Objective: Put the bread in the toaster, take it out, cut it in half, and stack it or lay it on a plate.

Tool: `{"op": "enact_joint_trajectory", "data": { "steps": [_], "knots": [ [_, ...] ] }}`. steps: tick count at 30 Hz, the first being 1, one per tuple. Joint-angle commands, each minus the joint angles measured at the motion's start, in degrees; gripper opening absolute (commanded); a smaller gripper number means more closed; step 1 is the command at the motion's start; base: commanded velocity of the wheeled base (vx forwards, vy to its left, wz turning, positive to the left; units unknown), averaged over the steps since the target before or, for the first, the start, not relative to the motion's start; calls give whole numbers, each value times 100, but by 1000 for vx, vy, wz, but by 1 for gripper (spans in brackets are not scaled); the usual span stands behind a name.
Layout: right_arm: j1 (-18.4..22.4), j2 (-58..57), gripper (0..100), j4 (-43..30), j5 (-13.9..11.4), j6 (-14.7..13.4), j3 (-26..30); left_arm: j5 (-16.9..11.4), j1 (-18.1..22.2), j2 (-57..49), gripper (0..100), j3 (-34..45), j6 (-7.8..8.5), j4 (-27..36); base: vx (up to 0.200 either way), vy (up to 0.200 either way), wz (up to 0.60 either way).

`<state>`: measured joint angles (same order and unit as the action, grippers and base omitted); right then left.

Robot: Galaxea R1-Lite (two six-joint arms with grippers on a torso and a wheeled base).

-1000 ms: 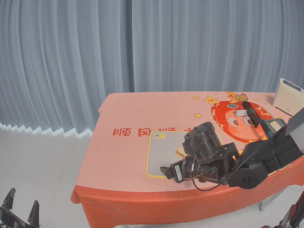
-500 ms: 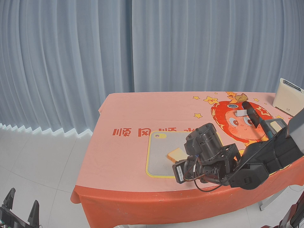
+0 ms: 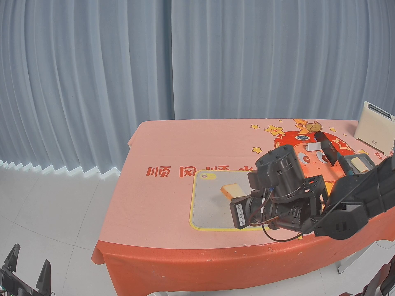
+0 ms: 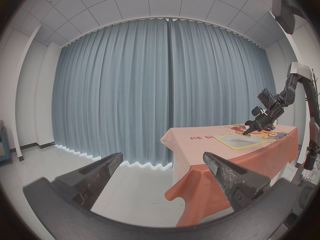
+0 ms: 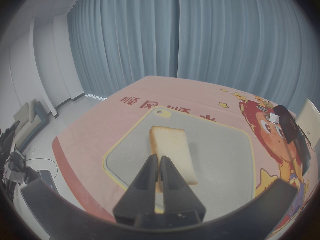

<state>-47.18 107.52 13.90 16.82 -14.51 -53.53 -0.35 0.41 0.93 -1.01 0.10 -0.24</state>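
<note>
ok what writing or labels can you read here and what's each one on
tablecloth: a row of large red characters, the later ones partly hidden by the cutting board.
white label on the right arm's wrist: print too small to read.
toaster: a small mark low on its front, too small to read.

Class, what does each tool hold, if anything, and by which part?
The right tool pinches the bread slice by one short edge, over the cutting board. The left tool is open and holds nothing.
</note>
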Motion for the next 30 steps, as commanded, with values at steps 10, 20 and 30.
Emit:
{"op": "enact_joint_trajectory", "data": {
  "steps": [10, 20, 30],
  "knots": [
    [33, -1172, 0, 43, -4, -52, 449, 0, 2, -93, 100, 101, -10, -2, 0, 0, 0],
    [174, -1787, 0, 43, -4, -96, 747, 0, 2, -93, 100, 101, -10, -2, 0, 0, 0],
    [323, -2253, 0, 43, -91, -193, 1108, 0, 2, -93, 100, 101, -10, -2, 0, 0, 0]
  ]
}}
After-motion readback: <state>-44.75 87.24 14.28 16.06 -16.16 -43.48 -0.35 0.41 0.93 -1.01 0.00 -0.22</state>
